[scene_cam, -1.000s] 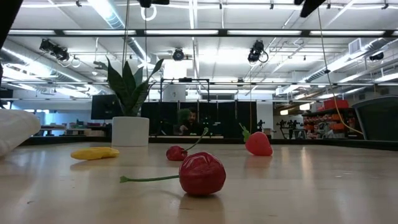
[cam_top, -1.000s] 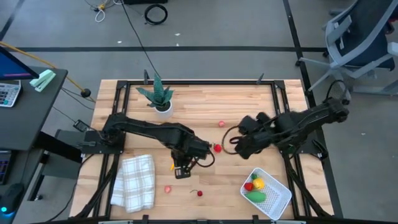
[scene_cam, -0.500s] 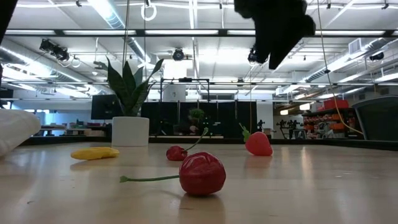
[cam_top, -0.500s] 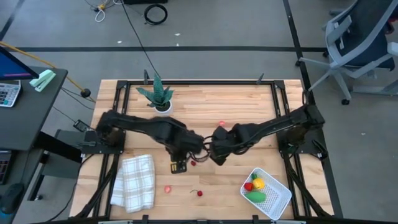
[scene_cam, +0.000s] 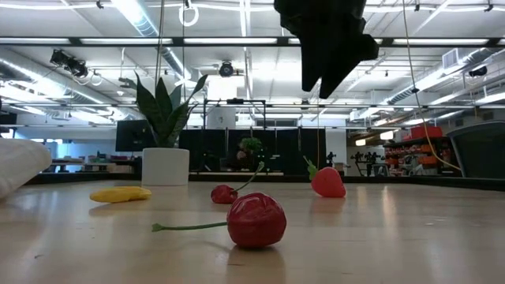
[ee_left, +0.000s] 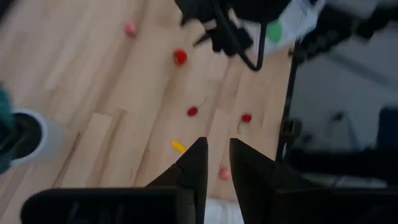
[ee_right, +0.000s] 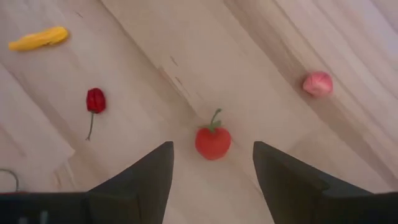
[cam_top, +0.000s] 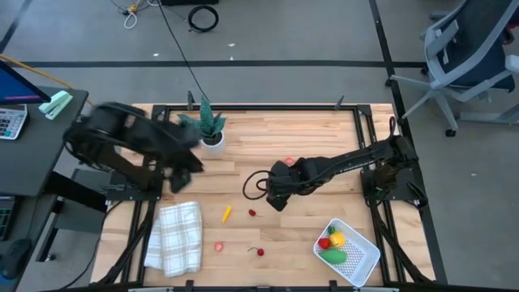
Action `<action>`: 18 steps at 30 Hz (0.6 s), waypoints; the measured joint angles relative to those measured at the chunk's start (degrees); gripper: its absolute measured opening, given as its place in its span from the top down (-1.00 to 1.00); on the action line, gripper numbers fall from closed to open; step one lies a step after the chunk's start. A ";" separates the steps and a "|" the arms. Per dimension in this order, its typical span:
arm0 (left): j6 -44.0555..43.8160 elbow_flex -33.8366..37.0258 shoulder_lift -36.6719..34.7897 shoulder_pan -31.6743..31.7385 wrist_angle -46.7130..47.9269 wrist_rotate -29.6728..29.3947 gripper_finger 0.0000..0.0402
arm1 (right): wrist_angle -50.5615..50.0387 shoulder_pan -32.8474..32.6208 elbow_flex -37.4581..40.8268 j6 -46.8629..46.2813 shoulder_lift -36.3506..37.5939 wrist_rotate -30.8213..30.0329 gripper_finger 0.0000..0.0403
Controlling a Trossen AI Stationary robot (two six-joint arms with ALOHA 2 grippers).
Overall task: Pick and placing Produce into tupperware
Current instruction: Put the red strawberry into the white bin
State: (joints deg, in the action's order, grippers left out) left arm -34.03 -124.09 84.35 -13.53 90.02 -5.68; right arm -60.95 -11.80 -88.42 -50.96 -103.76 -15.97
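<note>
- Your right gripper hangs over the middle of the table with its fingers spread wide and nothing between them.
- In the right wrist view a small red tomato-like piece with a green stem lies on the boards beyond the open gap; from above you cannot see it, as the gripper head covers that spot.
- Your left gripper is pulled back near the table's left edge by the potted plant; it is blurred from above, and the wrist view shows its fingers nearly together with only a narrow slit, holding nothing.
- The tupperware sits at the near right corner, well apart from both grippers, holding a green oblong piece, a yellow pepper and a red piece.
- Loose on the boards: a thin orange piece, a small red cherry, a pink piece and a stemmed cherry.
- A pink piece is half hidden at the right arm's edge.
- The folded cloth lies near the left; the low view cuts it off.
</note>
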 joint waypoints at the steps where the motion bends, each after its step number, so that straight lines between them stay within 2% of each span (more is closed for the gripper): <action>1: -1.06 -0.02 -1.32 -0.01 0.00 -1.26 0.61 | 0.09 0.32 0.00 0.02 -0.14 0.19 -0.14; 4: -3.18 1.44 -5.13 -0.01 -0.09 -4.30 0.54 | 0.60 1.32 0.00 0.08 -1.22 2.20 -0.14; 6: -3.90 4.85 -7.93 -0.01 -0.10 -5.96 0.48 | 0.86 1.75 0.00 0.07 -2.45 3.43 -0.14; 11: -4.97 19.21 -15.83 -0.01 0.01 -8.38 0.35 | 0.92 1.67 0.00 0.12 -5.80 3.74 -0.14; 18: -14.18 37.81 -23.74 -0.01 0.07 -8.91 0.27 | 1.39 1.81 0.00 -0.43 -7.24 4.55 -0.14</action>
State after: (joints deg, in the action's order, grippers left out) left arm -48.21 -86.28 60.61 -13.54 90.09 -14.59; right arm -59.56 -9.98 -88.42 -51.39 -111.00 -11.42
